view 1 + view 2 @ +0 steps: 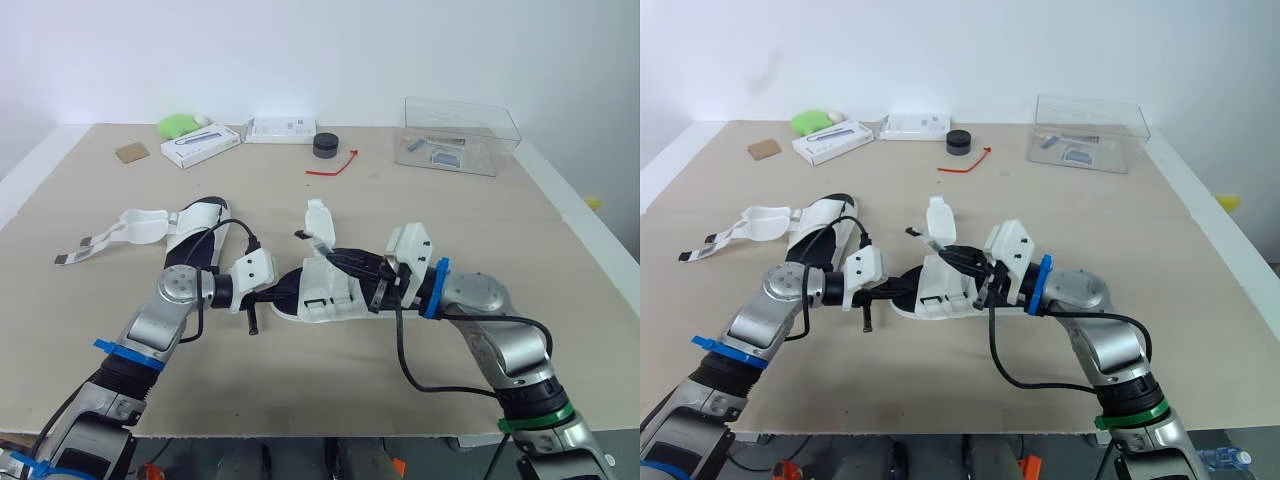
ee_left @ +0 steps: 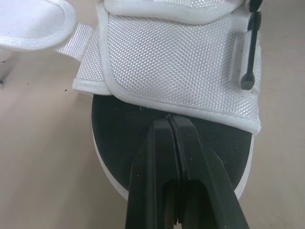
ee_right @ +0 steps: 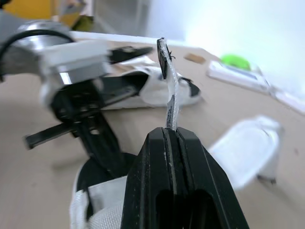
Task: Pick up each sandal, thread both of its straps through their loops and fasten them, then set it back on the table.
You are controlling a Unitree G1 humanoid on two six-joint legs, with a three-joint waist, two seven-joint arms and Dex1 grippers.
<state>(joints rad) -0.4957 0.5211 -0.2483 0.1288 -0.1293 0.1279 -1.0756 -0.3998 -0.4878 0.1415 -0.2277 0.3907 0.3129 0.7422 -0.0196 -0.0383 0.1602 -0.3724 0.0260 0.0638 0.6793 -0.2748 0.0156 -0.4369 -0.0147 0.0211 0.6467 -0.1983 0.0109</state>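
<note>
Checking jaw state, right arm first: what do you read? (A)

The right gripper (image 3: pixel 170 131) is closed tight on a thin white strap (image 3: pixel 170 102). The strap rises from between the fingers and ends in a black tip. (B)

Left arm? (A)

The left gripper (image 2: pixel 170 118) has its fingers pressed together, no gap. The tips sit over the black footbed (image 2: pixel 119 138), right at the edge of the white mesh flap (image 2: pixel 176 62). Cannot tell whether anything is pinched between them. (B)

Position of the task item? (A)

The sandal (image 1: pixel 325 292) lies in the lower middle of the head view, between the two grippers: left gripper at its left end, right gripper at its right side. Its sole rests on the table (image 1: pixel 480 220). (B)

The other one? (A)

The second sandal (image 1: pixel 197 232) rests on the table at middle left, its straps (image 1: pixel 130 228) splayed open toward the left edge. (B)

Rest of the table? (A)

Clear box (image 1: pixel 458 135) at upper right, red tie (image 1: pixel 335 165) and black puck (image 1: pixel 327 145) at upper middle, white cartons (image 1: pixel 200 145) at upper left. (B)
</note>
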